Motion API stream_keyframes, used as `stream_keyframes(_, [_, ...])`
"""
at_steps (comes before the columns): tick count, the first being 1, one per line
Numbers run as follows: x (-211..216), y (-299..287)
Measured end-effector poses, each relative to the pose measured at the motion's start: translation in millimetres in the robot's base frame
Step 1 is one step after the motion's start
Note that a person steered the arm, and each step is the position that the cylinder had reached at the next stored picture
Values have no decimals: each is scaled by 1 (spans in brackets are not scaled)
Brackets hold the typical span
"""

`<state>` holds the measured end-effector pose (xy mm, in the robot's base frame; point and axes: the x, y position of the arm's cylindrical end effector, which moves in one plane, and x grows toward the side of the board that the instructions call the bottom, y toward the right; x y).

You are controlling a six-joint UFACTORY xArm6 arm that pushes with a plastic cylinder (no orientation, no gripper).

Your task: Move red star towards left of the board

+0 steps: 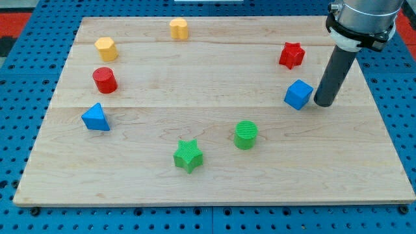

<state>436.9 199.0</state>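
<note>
The red star (292, 55) lies near the view's top right of the wooden board (162, 175). My tip (324, 103) rests on the board below and to the right of the red star, just right of the blue cube (298, 95), close to it or touching it. The rod rises up and to the right out of the view's top right corner.
A yellow block (179, 28) sits at the top middle and another yellow block (105, 49) at the top left. A red cylinder (104, 80) and a blue triangle (95, 117) are at the left. A green star (188, 155) and a green cylinder (246, 134) are at the bottom middle.
</note>
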Motion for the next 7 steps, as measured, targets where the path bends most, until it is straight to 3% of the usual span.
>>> stream_keyframes(1, [0, 0])
stream_keyframes(2, [-8, 40])
stream_keyframes(4, [-45, 71])
stream_keyframes(5, [-87, 21])
stream_keyframes(7, [-124, -7])
